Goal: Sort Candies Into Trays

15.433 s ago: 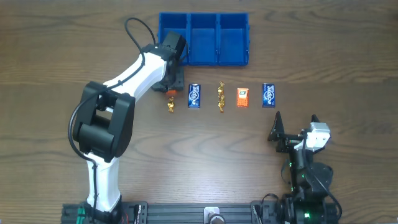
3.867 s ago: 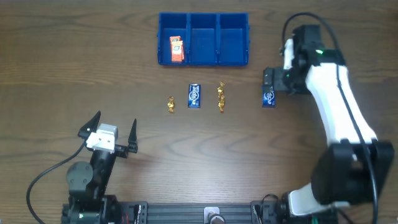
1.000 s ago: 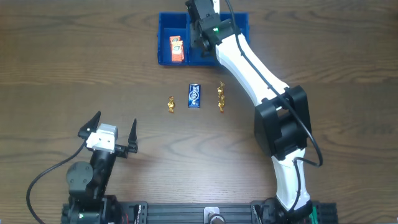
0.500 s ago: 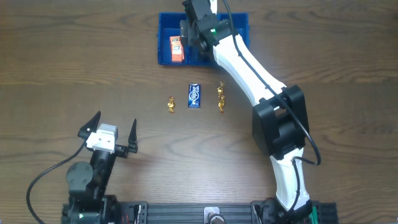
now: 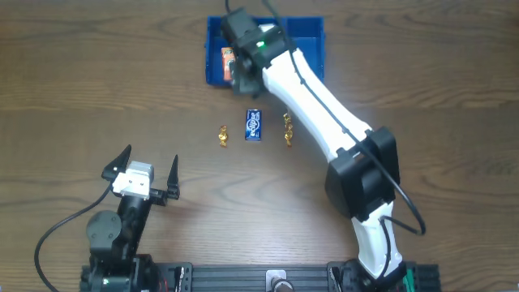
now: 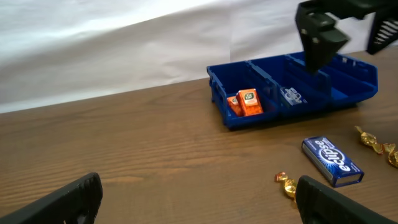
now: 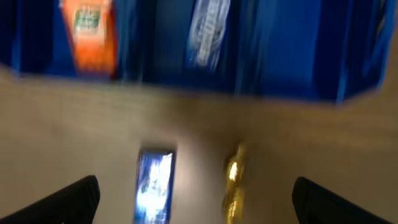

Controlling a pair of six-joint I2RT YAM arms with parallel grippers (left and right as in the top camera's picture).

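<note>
The right pincer (image 7: 196, 183) hangs spread and empty; the blue tray (image 7: 280, 78) lies just ahead of it, a blue pack (image 7: 154, 186) and gold candies (image 7: 234, 173) beneath. The left pincer (image 6: 199, 182), spread too, sits well back from them.

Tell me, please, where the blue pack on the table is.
In the top view, the blue pack lies flat between the single gold candy at its left and the gold candy pair at its right, just below the blue tray.
</note>
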